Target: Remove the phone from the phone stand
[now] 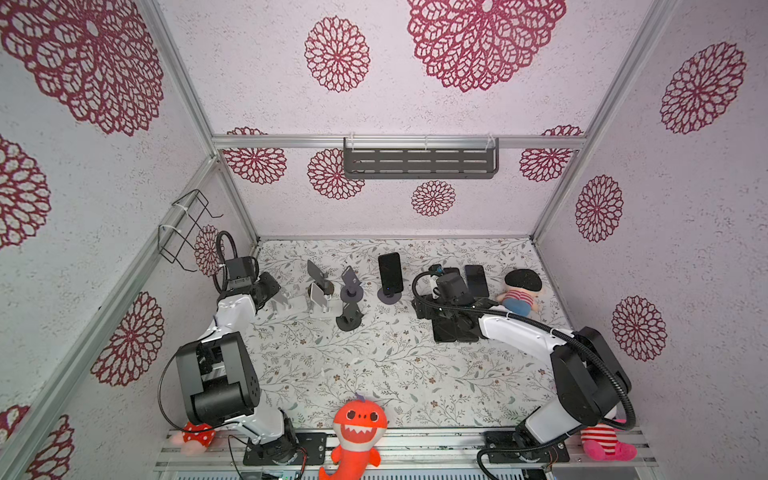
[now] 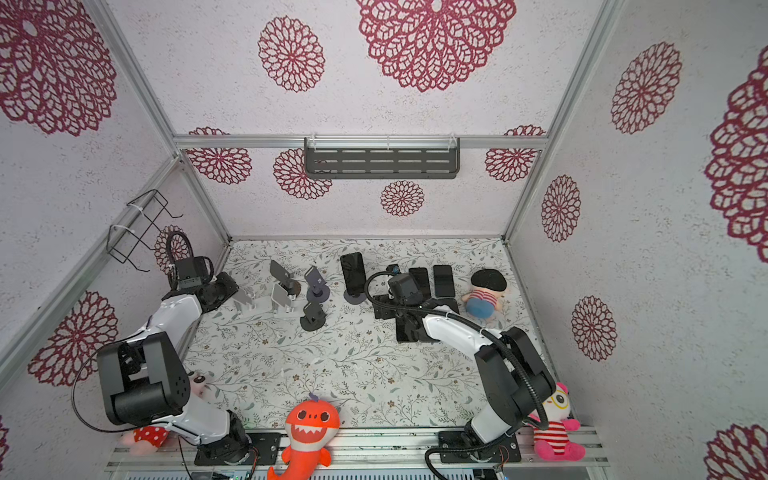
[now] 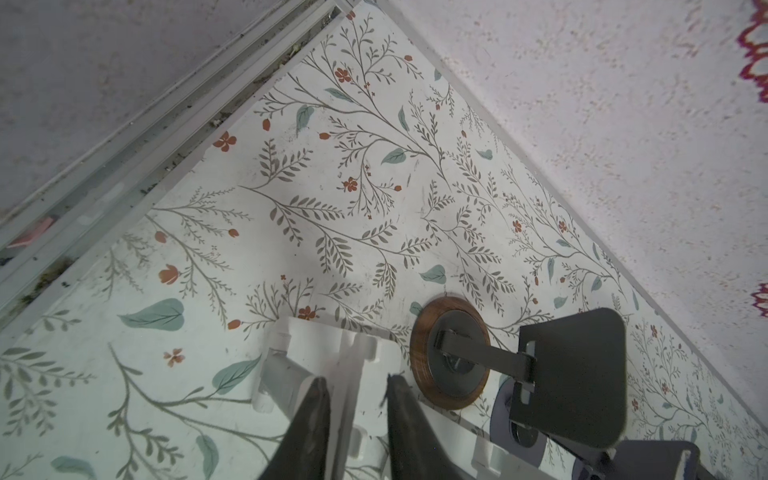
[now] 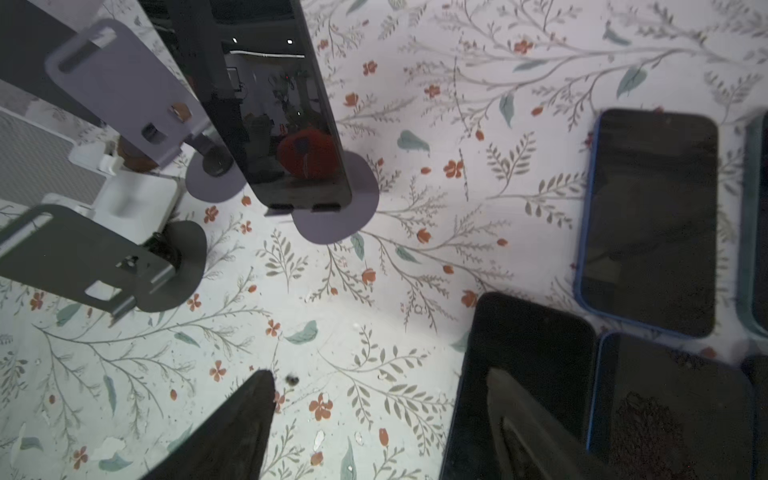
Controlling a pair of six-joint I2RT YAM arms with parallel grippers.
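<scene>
On its phone stand (image 1: 389,297) the phone (image 1: 390,272) stands upright, dark screen showing, with neither pincer touching it.
Right of the phone stand in both top views, and clear of it, the right pincer (image 4: 380,374) hangs low over the table (image 4: 374,311), jaws spread wide with only the floral surface between them; one finger (image 4: 532,428) shows over a black phone (image 4: 536,340) lying flat, and a blue-edged phone (image 4: 652,220) lies flat farther from the phone stand. Left of the phone stand, beyond several empty stands (image 1: 351,286), the left pincer (image 3: 357,378) holds its jaws slightly apart, a white stand (image 3: 324,349) showing in the gap; whether they touch it I cannot tell.
</scene>
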